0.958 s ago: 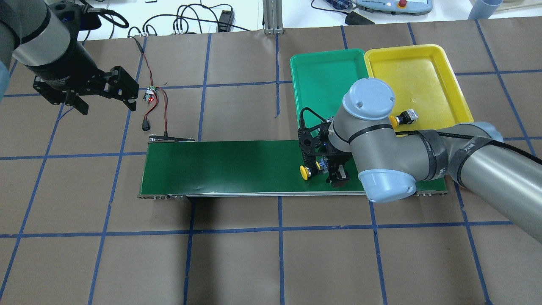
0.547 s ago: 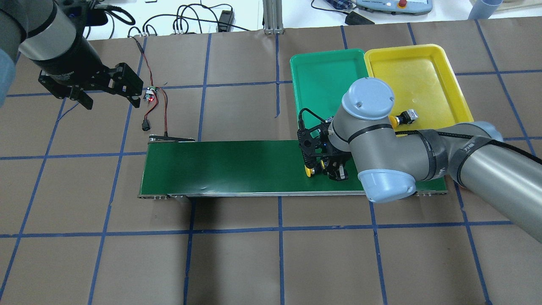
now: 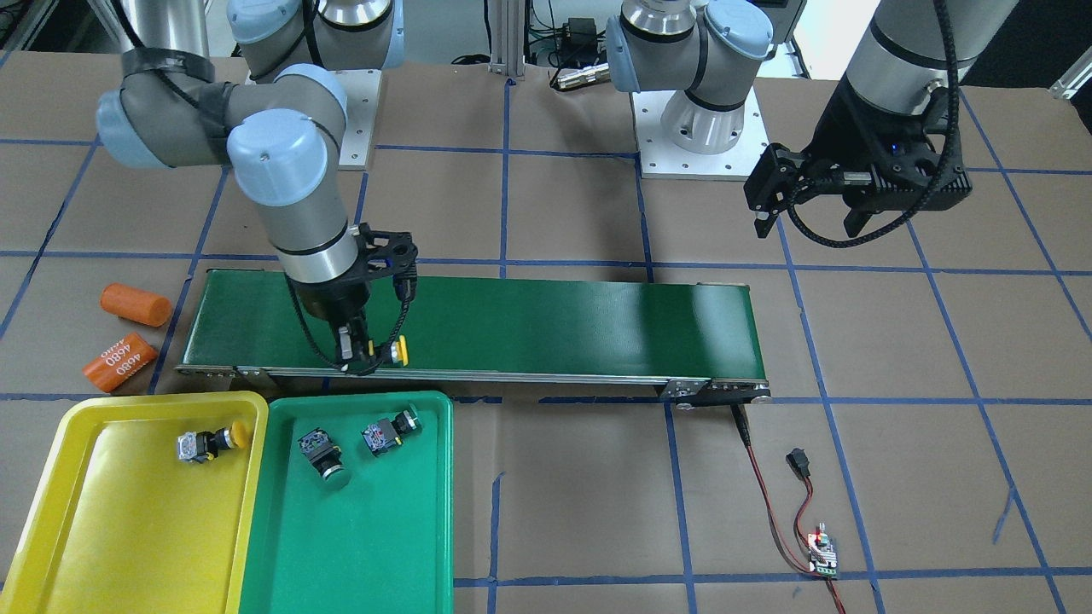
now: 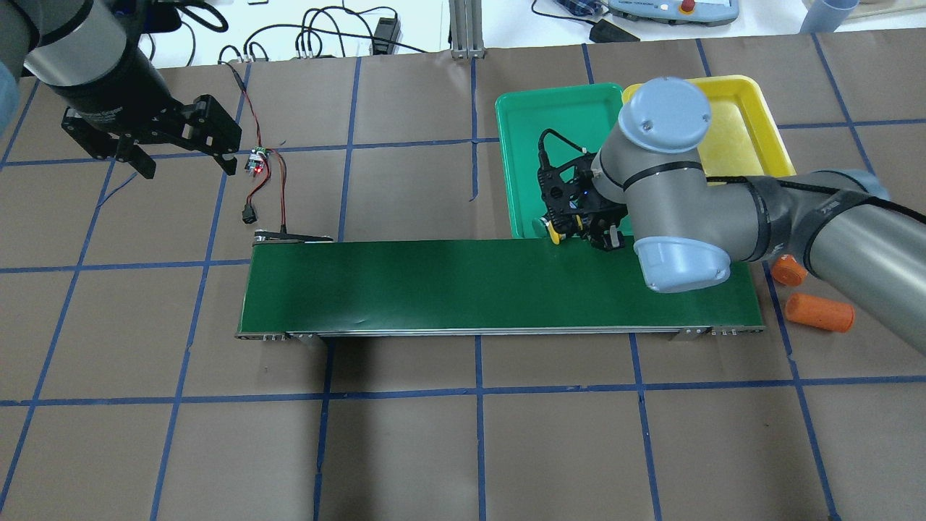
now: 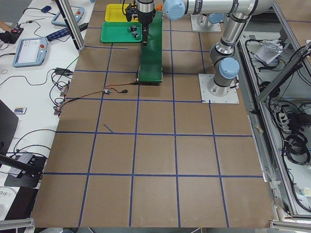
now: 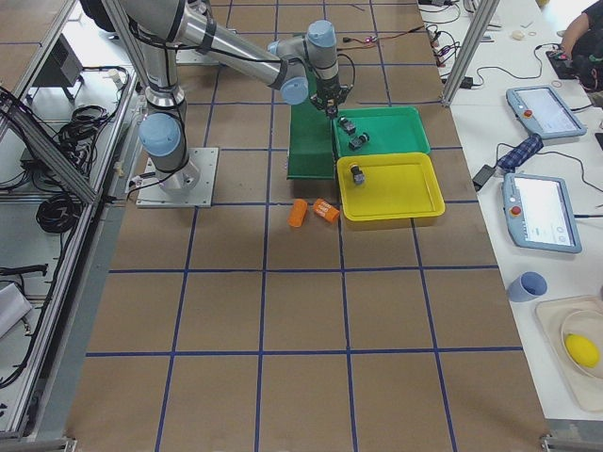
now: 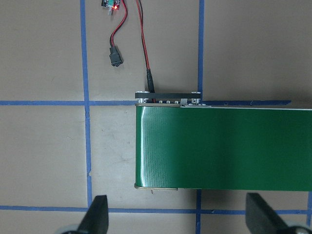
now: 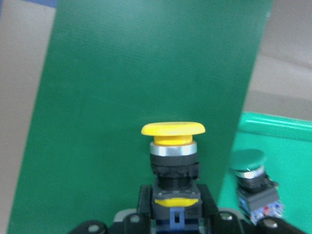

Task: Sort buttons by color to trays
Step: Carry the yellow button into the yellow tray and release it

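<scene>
Yellow button (image 8: 173, 146), clamped in the right tool (image 3: 362, 350), needs a level carry past the green tray (image 3: 367, 546) just beside the tool, then a low release in the yellow tray (image 3: 128, 529) beyond.

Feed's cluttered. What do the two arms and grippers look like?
Both arms are grey metal tubes with pale blue round joint caps. The right arm carries black tape bands and a black cable along its forearm. The left arm has a black wrist. The right gripper and left gripper are black, each with two fingers; a black looped cable hangs beside the left one.
</scene>
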Controlling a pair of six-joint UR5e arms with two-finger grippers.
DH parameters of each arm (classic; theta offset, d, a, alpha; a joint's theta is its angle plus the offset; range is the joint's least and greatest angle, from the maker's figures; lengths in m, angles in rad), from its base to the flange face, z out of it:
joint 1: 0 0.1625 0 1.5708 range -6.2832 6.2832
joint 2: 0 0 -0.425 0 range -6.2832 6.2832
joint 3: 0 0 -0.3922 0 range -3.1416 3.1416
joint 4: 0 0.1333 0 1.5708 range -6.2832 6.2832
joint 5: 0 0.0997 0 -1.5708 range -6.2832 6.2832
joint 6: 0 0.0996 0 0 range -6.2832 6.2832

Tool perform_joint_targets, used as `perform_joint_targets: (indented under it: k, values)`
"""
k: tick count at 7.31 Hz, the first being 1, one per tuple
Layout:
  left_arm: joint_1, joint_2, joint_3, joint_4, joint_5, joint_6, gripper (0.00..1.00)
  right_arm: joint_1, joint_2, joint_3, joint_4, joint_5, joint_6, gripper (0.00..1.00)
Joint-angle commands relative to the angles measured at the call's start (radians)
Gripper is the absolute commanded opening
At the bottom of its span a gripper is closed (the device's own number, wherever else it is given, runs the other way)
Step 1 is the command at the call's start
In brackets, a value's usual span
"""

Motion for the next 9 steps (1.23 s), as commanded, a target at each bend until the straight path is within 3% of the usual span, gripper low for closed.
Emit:
perform_joint_targets:
  k: [1,3,4,8,9]
  values:
    - [-0.003,-0.011,0.012,0.003,-0.006,-0.002,1.00,-0.164,0.093,-0.106,0.008,0.000,-0.224,0.29]
    - [-0.003,-0.011,0.012,0.005,-0.008,-0.002,1.00,-0.291,0.172,-0.145,0.009,0.009,-0.325,0.69]
    - [-0.005,-0.011,0.010,0.005,-0.008,-0.002,1.00,-0.309,0.183,-0.155,0.009,0.046,-0.327,1.00]
    - [-0.006,-0.011,0.010,0.005,-0.008,-0.004,1.00,-0.303,0.137,-0.149,0.016,0.046,-0.333,1.00]
    - [-0.006,-0.013,0.010,0.005,-0.008,-0.004,1.00,-0.293,0.094,-0.171,0.095,0.036,-0.319,1.00]
